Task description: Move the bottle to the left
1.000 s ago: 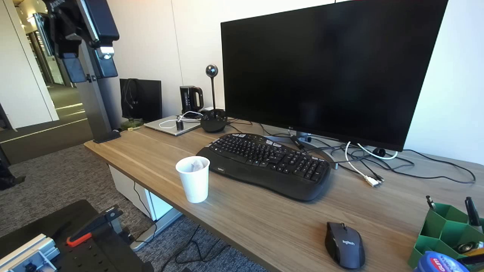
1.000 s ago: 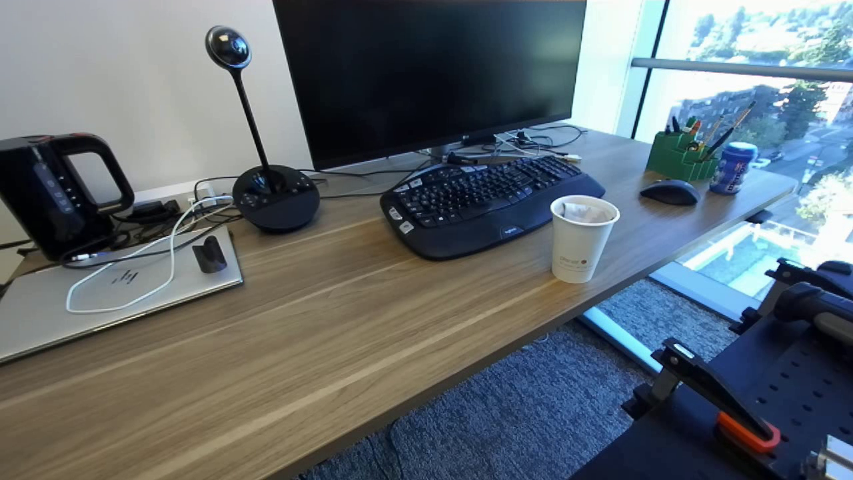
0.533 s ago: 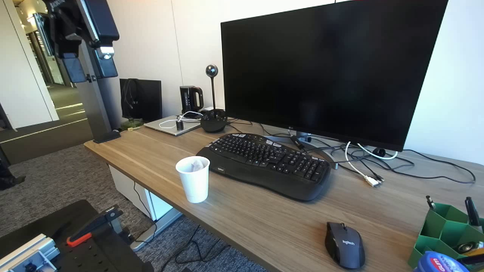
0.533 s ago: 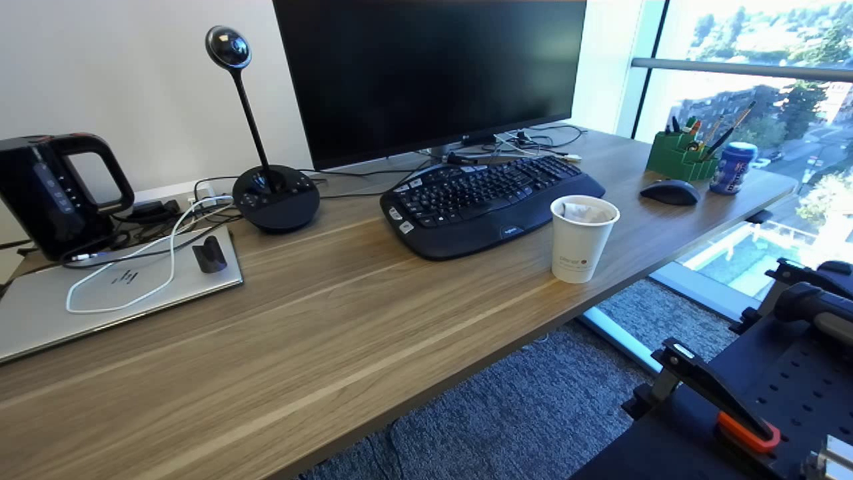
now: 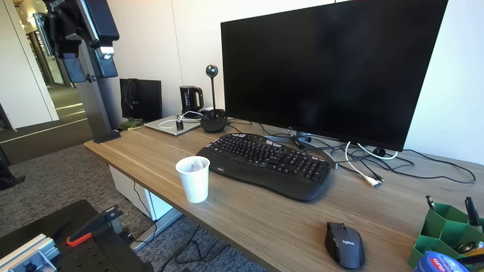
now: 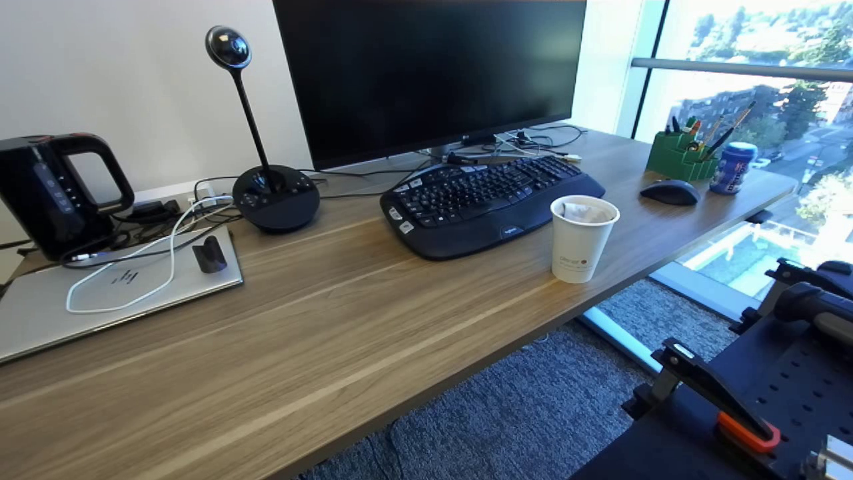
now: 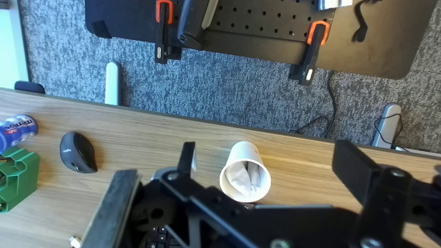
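The small blue bottle with a pale silvery top stands upright on the desk, beside the green pen holder. In an exterior view only its top shows at the bottom right edge. In the wrist view the bottle is partly cut off at the left edge. My gripper is open and empty. It is high above the desk near its front edge, with the white cup seen between the fingers, well away from the bottle. It also shows at the top left of an exterior view.
The white paper cup stands near the desk's front edge. The mouse and green pen holder are near the bottle. The keyboard lies before the monitor. A laptop, kettle and cables are further along.
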